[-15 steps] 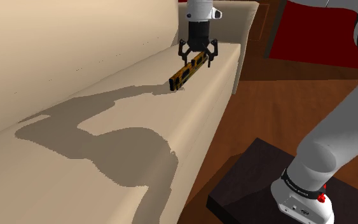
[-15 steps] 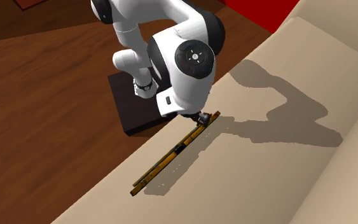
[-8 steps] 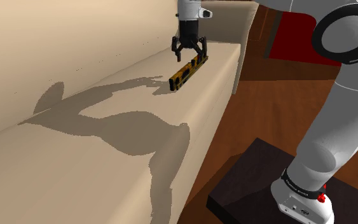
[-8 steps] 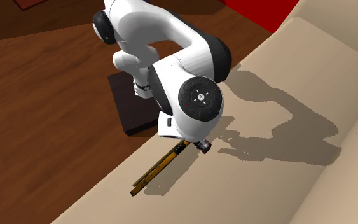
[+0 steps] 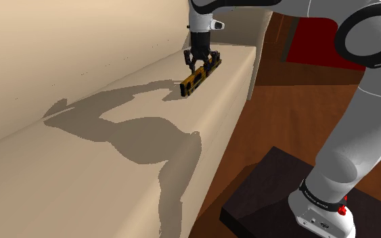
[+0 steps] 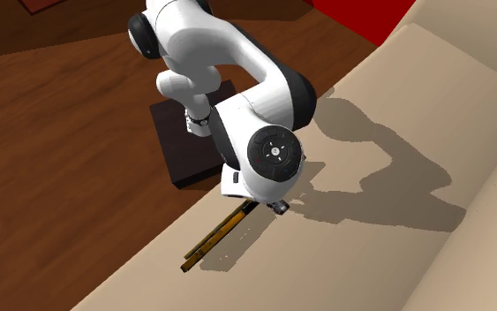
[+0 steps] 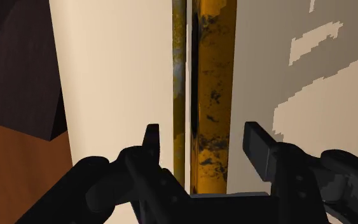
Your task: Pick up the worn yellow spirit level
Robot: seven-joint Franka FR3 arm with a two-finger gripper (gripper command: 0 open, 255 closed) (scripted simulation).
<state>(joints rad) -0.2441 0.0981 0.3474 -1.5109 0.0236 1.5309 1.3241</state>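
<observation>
The worn yellow spirit level (image 5: 194, 78), long and scuffed with dark patches, lies flat on the beige sofa seat (image 5: 114, 169) near its front edge. My black gripper (image 5: 201, 61) is down over the far half of the level. Seen from the wrist, the level (image 7: 212, 95) runs straight out between the two fingers of the gripper (image 7: 203, 137). They stand open on either side of it, each with a narrow gap. From the second exterior view, the arm's big white joint hides the gripper (image 6: 279, 206); one end of the level (image 6: 213, 238) sticks out below.
The sofa's backrest (image 5: 67, 54) rises well behind the level, and its armrest (image 5: 250, 20) closes off the far end. The seat's front edge drops to a wooden floor (image 5: 297, 115). The dark stand (image 5: 270, 196) sits on the floor.
The gripper has dropped from just above the level to straddle it, with its fingers now low beside it. The level has not moved. The arm's shadow has shifted on the seat.
</observation>
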